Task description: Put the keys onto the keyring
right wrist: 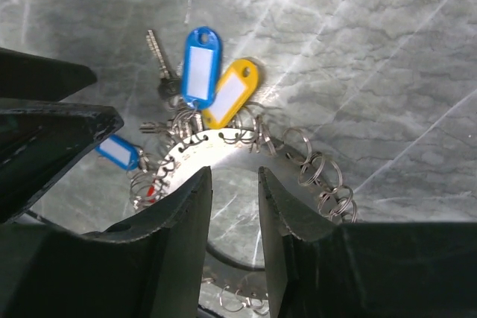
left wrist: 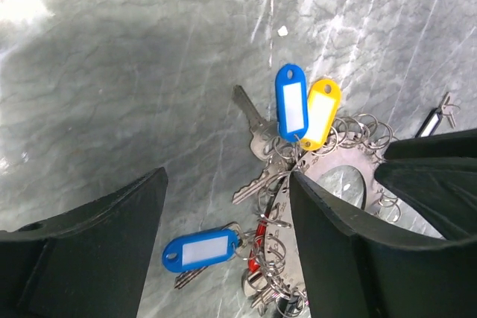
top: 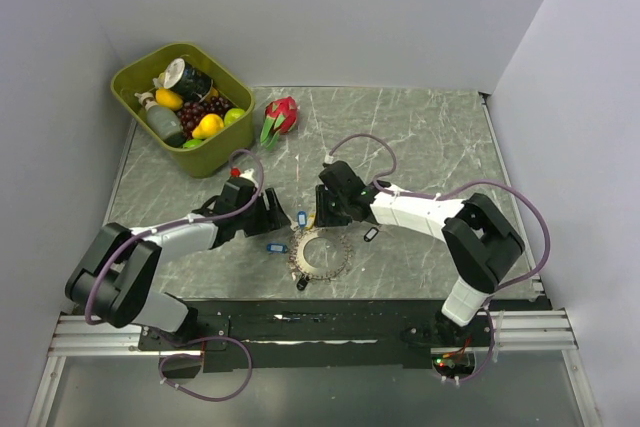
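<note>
**Partly loaded keyring, several keys apparently loose**

Leftmost, the left gripper [top: 272, 215] hangs low over the marble table [top: 430, 137], its fingers [left wrist: 112, 251] spread wide with nothing between them. Just right of it lies the keyring [right wrist: 192, 153], flat on the table near the middle of the near edge and fringed with small split rings.

- **Left fringe:** A blue-tagged key [left wrist: 201, 249] rests against the fringe, with a red piece [left wrist: 261, 236] beside it. A black-tagged key [top: 302, 283] sits at the near-left edge. Whether either key is threaded on cannot be told.
- **Far-left rim:** A second blue-tagged key [left wrist: 292, 102] and a yellow-tagged key [left wrist: 320, 113] fan outward. Their tag ends meet the split rings, so these two are judged to be attached.
- **Far rim:** The right gripper [right wrist: 233, 174] hovers with its fingers a narrow slit apart. The table and part of the keyring show through the gap, and no grasp on the ring is visible.
- **Right of the ring:** Another black-tagged key [top: 370, 234] lies clearly apart from it and is judged not yet fitted.

The task is judged to be partway along. At least the right-hand key remains to be fitted, and possibly the two at the left fringe.
</note>
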Robot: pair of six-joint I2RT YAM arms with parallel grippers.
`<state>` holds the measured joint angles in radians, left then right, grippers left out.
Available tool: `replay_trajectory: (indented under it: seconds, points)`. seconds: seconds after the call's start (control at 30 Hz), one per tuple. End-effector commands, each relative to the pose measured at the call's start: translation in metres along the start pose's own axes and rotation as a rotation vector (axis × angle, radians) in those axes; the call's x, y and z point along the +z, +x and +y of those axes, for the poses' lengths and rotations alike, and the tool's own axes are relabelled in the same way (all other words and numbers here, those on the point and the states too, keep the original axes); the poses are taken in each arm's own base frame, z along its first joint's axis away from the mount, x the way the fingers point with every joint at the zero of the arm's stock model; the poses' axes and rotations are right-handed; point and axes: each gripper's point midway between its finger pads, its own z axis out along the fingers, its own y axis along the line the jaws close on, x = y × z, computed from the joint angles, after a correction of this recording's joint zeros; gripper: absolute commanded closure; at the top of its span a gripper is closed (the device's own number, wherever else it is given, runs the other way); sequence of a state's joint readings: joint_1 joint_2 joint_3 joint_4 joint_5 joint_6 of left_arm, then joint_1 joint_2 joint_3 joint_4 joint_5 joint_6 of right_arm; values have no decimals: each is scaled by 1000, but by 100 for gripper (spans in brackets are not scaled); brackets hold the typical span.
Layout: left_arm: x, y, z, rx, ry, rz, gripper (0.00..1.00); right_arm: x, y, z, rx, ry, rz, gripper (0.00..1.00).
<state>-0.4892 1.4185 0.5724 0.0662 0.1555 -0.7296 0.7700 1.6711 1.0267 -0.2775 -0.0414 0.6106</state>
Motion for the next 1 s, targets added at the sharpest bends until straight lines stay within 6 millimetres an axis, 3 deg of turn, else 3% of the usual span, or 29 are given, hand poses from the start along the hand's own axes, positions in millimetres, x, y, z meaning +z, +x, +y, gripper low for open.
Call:
replay_trajectory:
  seconds: [0.0,0.7,0.8,0.97]
  points:
    - [4,-9,-13,21,50,-7,28,5,-7,-1,31,21,-34,62]
    - [6,0,-12,32,72,19,28,18,-16,-4,31,54,-40,66]
    - [6,0,-11,31,68,20,28,12,-14,-11,42,83,-59,66]
    - [7,1,-11,35,71,24,28,-11,-29,-10,24,73,-143,65]
